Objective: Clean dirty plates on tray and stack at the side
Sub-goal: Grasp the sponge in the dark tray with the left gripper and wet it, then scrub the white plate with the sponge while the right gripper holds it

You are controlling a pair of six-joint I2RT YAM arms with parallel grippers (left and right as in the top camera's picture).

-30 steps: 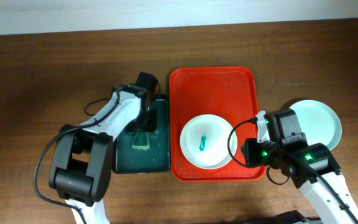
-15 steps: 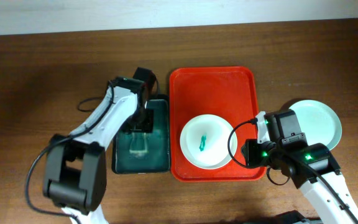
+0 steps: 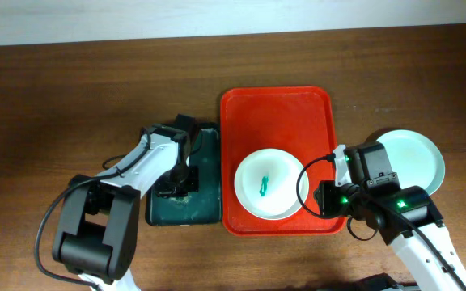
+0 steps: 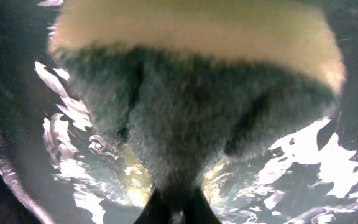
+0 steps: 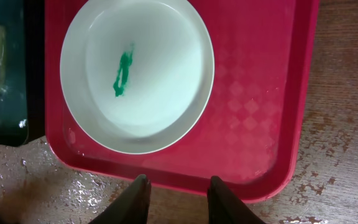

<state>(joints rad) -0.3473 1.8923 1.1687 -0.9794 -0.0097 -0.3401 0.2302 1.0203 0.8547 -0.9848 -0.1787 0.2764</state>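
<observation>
Overhead view, plates: one white plate (image 3: 270, 183) with a teal smear (image 3: 264, 185) lay in the near half of the red tray (image 3: 275, 105). A pale mint plate (image 3: 415, 158) sat on the table (image 3: 55, 97) to the right, off the tray, and looked clean.
Progress: I judged the mint one done and the white one unwiped, with cleaning and stacking left. Whether another plate lay beneath the mint one, I could not tell.
Left side: the left gripper (image 3: 180, 182) was down in the black tray (image 3: 209, 206), just left of the red one.
Left wrist view: here the sponge (image 4: 191, 93) showed, bunched amid wet glare and seemingly pinched between fingers pressed together.
Right wrist view: the right gripper (image 5: 176, 193) was spread and empty, over the red tray's near rim.
</observation>
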